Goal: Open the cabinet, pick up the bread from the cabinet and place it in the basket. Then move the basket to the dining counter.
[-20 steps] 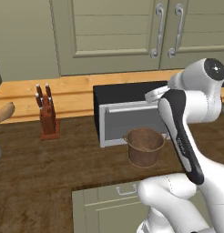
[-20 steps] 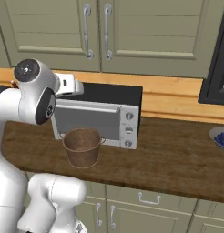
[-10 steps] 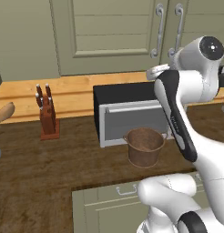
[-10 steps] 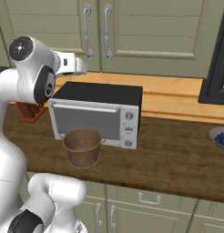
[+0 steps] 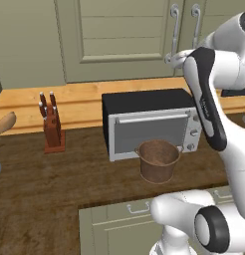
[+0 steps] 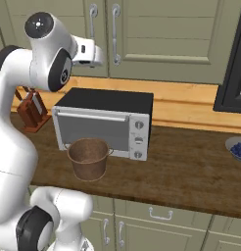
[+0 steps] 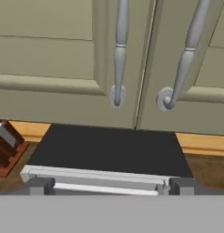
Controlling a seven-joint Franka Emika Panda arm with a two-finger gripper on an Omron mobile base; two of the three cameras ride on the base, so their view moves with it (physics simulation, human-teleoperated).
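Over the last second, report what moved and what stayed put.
The white arm has risen and carried its open gripper up from toaster-oven height toward the long silver bar handles of the sage-green wall cabinet, whose doors remain shut. Nothing was grasped or released. The round rusty-brown basket, the black-and-silver toaster oven and the wooden knife block have not moved.

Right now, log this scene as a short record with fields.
cabinet: both doors shut
handles: two silver bars flanking the door seam
claw: open, empty, raised in front of the handles
basket: upright on the worktop, in front of the toaster oven
toaster oven: door shut, below the cabinet
knife block: left of the oven
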